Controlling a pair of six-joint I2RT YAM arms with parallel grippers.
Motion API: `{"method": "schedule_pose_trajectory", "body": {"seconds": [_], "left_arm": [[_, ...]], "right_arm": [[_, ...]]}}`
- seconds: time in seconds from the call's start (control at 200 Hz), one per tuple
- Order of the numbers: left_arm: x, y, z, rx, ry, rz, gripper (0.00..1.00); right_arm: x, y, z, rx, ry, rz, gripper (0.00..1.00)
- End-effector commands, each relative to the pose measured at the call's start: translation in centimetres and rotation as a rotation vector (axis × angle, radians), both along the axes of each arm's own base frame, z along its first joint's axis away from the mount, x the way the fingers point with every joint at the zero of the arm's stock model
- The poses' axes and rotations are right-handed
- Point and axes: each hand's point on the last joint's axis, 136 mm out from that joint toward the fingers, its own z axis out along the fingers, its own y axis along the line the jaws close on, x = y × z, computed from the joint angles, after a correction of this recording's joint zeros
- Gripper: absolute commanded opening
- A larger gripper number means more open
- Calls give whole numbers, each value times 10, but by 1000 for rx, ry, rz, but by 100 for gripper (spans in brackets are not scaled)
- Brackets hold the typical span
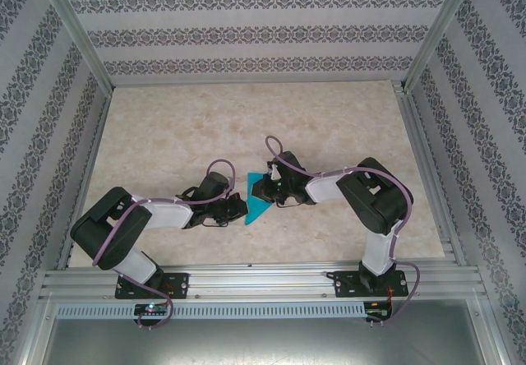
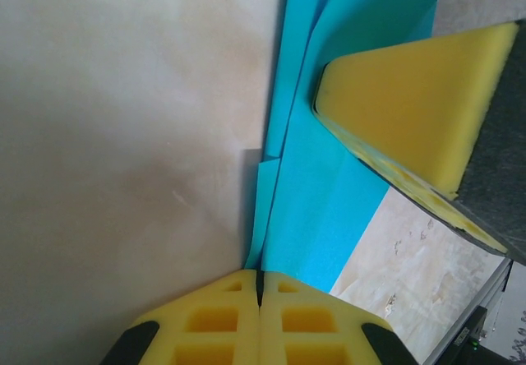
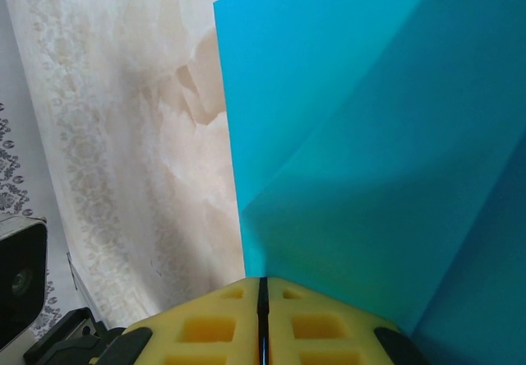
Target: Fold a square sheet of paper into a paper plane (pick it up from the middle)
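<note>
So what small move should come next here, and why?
Probably move the left gripper slightly so the folded edge of the teal paper lies flat; both grippers are shut on it, and the left gripper holds the folded edge.

The left arm (image 1: 164, 214) lies low across the tabletop, elbow swung out to its own side, forearm aimed at the middle. The right arm (image 1: 333, 188) mirrors it, and the two wrists nearly meet. The left jaws are pressed together, the left pads (image 2: 259, 320) flush along a thin seam. The right jaws are closed the same way, the right pads (image 3: 263, 324) meeting edge to edge.
</note>
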Motion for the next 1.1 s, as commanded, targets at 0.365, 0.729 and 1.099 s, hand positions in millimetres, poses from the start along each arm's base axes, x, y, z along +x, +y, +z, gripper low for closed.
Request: {"method": "schedule_pose_trajectory", "body": {"seconds": [0.365, 0.729, 1.099], "left_arm": [[-18, -4, 21, 11, 35, -96, 17], [-21, -6, 10, 19, 76, -120, 10], [-29, -9, -1, 6, 115, -150, 7]], "right_arm": [[-11, -16, -24, -82, 25, 15, 9], [-11, -17, -26, -92, 30, 16, 9], [-14, -18, -30, -102, 41, 17, 9]]}}
